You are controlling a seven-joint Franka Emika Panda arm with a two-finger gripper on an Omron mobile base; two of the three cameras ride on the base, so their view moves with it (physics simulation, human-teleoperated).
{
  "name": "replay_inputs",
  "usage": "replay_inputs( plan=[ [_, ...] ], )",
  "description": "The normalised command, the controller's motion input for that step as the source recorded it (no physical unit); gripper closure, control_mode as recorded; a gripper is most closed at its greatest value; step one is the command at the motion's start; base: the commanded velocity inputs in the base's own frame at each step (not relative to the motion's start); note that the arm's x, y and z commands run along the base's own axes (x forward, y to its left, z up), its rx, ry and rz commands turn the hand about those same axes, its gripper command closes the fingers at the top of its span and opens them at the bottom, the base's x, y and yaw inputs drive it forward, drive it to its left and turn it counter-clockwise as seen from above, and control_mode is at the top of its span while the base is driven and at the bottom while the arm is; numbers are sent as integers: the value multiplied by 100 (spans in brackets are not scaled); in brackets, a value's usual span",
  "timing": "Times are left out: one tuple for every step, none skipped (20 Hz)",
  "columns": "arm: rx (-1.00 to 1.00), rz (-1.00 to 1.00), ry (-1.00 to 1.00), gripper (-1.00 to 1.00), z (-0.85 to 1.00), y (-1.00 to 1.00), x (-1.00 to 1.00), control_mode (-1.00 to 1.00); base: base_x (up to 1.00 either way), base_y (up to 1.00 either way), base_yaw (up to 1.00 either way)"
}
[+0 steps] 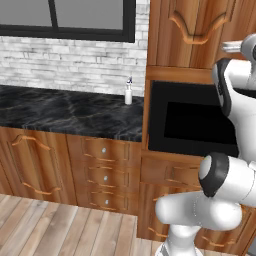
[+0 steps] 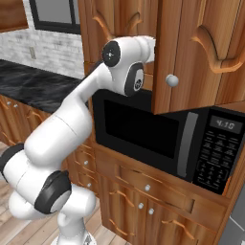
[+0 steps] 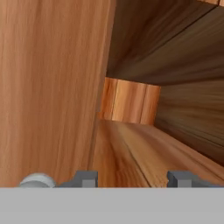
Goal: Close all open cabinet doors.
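An open cabinet door [image 2: 184,52] hangs above the microwave [image 2: 162,134], drawers [image 2: 148,189] below it.

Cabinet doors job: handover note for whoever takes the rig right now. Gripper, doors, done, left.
Gripper: jaws apart, nothing between them, looking into the open upper cabinet past a door panel on one side.
Doors: the upper cabinet door above the microwave stands ajar, its round knob facing out; the arm reaches up behind it. The lower cabinet door under the counter looks shut.
Done: cannot tell from this moment alone.
Left: swing the ajar upper door flush, probably by pushing on its outer face, then check the remaining doors.
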Motion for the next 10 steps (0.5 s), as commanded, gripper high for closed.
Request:
replay_inputs(
  plan=[
    [-1, 0, 0, -100, -29, 4, 0, -100, 0, 0, 0],
    [0, 0, 1, -100, -13, 50, -100, -100, 0, 0, 0],
    [0, 0, 0, -100, -13, 87, -100, -100, 0, 0, 0],
    [0, 0, 5, -100, 0, 100, -100, -100, 0, 0, 0],
    [0, 0, 12, -100, 0, 100, -100, -100, 0, 0, 0],
    [0, 0, 16, -100, 5, 100, -100, -100, 0, 0, 0],
    [0, 0, 21, -100, 15, 100, -100, -100, 0, 0, 0],
    [0, 0, 19, -100, 7, 100, -100, -100, 0, 0, 0],
    [0, 0, 17, -100, 0, 100, -100, -100, 0, 0, 0],
    [0, 0, 14, -100, 0, 100, -100, -100, 0, 0, 0]
  ],
)
